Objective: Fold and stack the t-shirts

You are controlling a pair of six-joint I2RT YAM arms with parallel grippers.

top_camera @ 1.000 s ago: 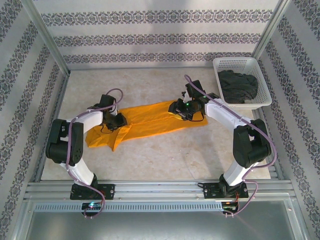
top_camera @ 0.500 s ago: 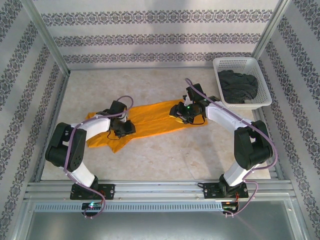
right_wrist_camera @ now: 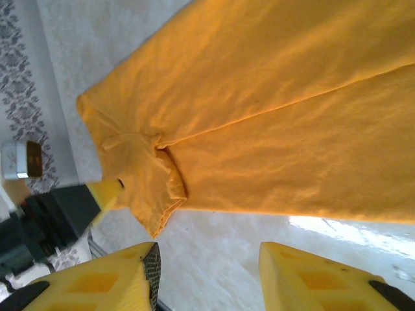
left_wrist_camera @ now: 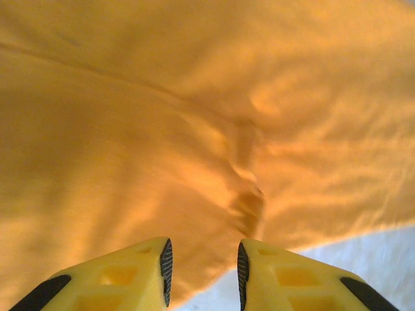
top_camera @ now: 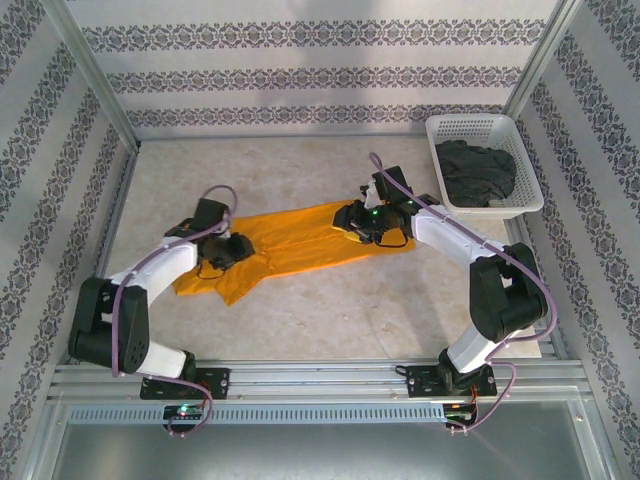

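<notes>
Hovering at left end of orange tee (top_camera: 300,238), L gripper (top_camera: 228,250) has jaws apart, nothing btwn. Tee lies spread mid-table (top_camera: 330,310). R gripper (top_camera: 362,222) over its right end, jaws apart, empty. Grey tee (top_camera: 475,172) bunched in basket (top_camera: 470,124), far right corner.
</notes>
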